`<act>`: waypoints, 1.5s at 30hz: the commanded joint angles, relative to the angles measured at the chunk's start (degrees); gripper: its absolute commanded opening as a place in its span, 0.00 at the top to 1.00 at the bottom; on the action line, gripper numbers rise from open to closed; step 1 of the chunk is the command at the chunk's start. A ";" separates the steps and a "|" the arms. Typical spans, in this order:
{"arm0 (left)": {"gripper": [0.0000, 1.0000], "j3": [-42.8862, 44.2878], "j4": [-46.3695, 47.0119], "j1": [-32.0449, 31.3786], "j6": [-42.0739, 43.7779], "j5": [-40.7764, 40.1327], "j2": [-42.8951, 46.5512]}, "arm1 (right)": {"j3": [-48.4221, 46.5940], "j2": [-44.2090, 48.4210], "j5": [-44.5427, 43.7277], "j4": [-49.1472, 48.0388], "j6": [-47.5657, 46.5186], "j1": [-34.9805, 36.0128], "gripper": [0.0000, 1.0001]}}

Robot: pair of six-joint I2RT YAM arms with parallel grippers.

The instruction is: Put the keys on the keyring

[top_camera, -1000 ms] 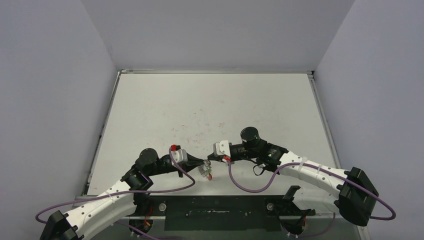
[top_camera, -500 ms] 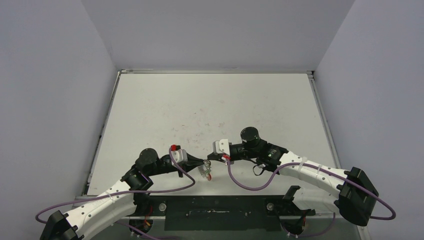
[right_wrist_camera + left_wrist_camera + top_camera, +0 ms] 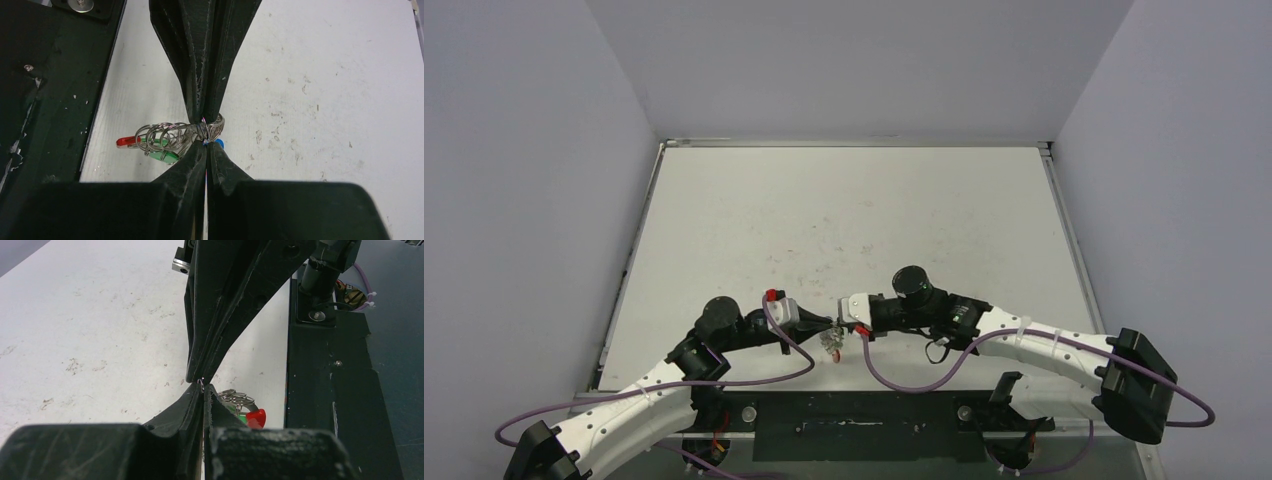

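Two grippers tip to tip, low over table (image 3: 844,220) near front edge. Your left gripper (image 3: 203,392): jaws fully closed, pinching keyring (image 3: 167,134) coil; keyring hangs at its tip. Your right gripper (image 3: 206,147): jaws pressed together too, tips meeting left tips right at coil; cannot tell if anything pinched between them. Red section (image 3: 125,141) of keyring points toward black base plate (image 3: 325,390). Green key (image 3: 165,155) tucked among coil loops. Blue key (image 3: 219,143) head just beside right fingertips. Table surface scuffed, speckled with small marks.
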State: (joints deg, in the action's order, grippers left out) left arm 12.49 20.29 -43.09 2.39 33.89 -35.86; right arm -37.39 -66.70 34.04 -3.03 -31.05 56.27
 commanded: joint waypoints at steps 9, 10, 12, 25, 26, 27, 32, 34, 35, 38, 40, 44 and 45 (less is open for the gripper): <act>1.00 0.79 3.88 -0.06 0.59 -0.07 0.61 | 2.61 6.94 -6.44 -3.72 0.54 -0.13 0.34; 1.00 0.78 3.88 -0.14 0.59 0.01 0.61 | 3.09 7.72 -5.98 -4.58 1.00 -0.50 0.31; 1.00 0.78 3.90 -0.08 0.66 0.35 0.68 | 3.45 8.71 -4.26 -5.42 1.48 -1.45 0.30; 1.00 0.69 4.25 -0.07 0.83 0.92 1.38 | 1.61 2.22 7.59 -10.51 5.38 -2.47 0.64; 1.00 0.65 4.23 -0.06 0.89 0.92 1.32 | 1.61 1.90 7.83 -10.96 5.72 -2.42 0.64; 1.00 0.69 4.23 -0.10 0.87 0.94 1.32 | 1.66 1.59 8.02 -11.48 6.11 -2.47 0.64; 1.00 0.78 4.24 -0.07 0.86 1.15 1.18 | 2.45 1.00 8.06 -15.55 8.00 -2.45 0.64; 1.00 0.86 4.23 -0.11 0.86 1.22 1.09 | 2.76 0.61 7.89 -17.01 8.81 -2.44 0.67; 1.00 0.87 4.25 -0.07 0.86 1.28 1.06 | 2.76 0.21 7.99 -17.24 8.89 -2.44 0.68; 1.00 0.96 4.27 -0.13 0.86 1.31 0.92 | 2.65 -0.59 8.19 -16.93 8.77 -2.40 0.74; 1.00 0.96 4.27 -0.12 0.86 1.35 0.88 | 2.88 -0.78 8.17 -16.89 8.55 -2.43 0.75; 1.00 1.05 4.34 -0.07 0.95 1.27 0.75 | 3.17 -1.30 7.97 -15.66 7.65 -2.45 0.74; 1.00 1.04 4.36 -0.09 0.96 1.21 0.77 | 3.24 -1.39 8.01 -15.54 7.55 -2.47 0.73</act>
State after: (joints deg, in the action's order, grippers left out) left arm 12.49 20.38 -43.05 3.16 33.93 -35.33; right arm -34.15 -67.44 40.56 -15.35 -23.09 53.98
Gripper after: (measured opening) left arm 0.007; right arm 0.262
